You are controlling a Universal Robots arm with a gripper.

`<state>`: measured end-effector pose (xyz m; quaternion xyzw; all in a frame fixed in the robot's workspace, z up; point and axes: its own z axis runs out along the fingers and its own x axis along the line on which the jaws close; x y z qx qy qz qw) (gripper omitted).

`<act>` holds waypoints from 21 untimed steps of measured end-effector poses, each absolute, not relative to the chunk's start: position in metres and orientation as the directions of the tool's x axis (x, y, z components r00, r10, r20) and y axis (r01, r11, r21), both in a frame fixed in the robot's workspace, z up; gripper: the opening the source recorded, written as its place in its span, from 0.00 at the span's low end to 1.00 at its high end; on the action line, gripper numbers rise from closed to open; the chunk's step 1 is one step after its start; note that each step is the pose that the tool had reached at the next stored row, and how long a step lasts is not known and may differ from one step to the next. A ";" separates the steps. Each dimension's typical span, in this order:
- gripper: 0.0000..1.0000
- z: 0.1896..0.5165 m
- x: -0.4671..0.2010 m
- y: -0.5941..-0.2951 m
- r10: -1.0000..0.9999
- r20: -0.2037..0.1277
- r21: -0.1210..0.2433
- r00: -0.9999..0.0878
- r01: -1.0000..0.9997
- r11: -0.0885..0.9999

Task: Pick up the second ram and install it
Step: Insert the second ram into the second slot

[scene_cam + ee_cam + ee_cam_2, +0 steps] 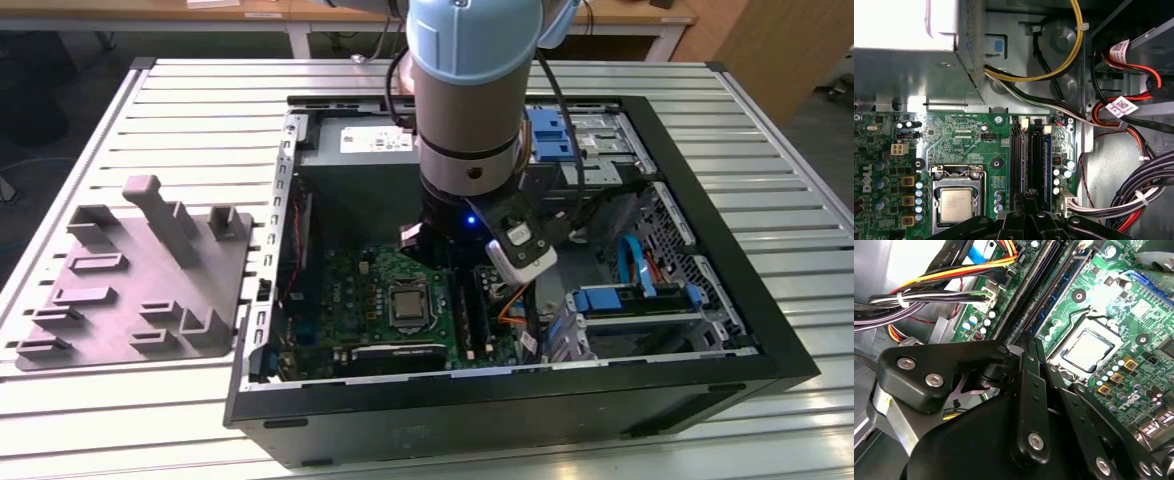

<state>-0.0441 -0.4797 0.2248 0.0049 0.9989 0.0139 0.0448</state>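
My gripper hangs low inside the open computer case, right over the memory slots of the green motherboard. Its black fingers are drawn together. Between their tips stands the second ram, a thin dark stick seen edge-on, lined up along a black slot beside the blue slot. I cannot tell how deep it sits in the slot. White slot latches show at the far end. In the exterior view the arm hides the fingers.
The bare processor sits in its socket beside the slots. Bundled power cables and red and black leads run close by on the other side. A grey moulded tray with upright posts lies outside the case at the exterior view's left.
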 end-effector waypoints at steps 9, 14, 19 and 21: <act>0.11 0.223 -0.044 -0.480 0.025 -0.090 0.027 -0.996 0.023 0.999; 0.11 0.222 -0.044 -0.480 0.025 -0.090 0.028 -0.996 0.023 0.999; 0.11 0.222 -0.045 -0.480 0.025 -0.091 0.027 -0.996 0.023 0.999; 0.11 0.221 -0.045 -0.480 0.025 -0.091 0.028 -0.996 0.022 0.999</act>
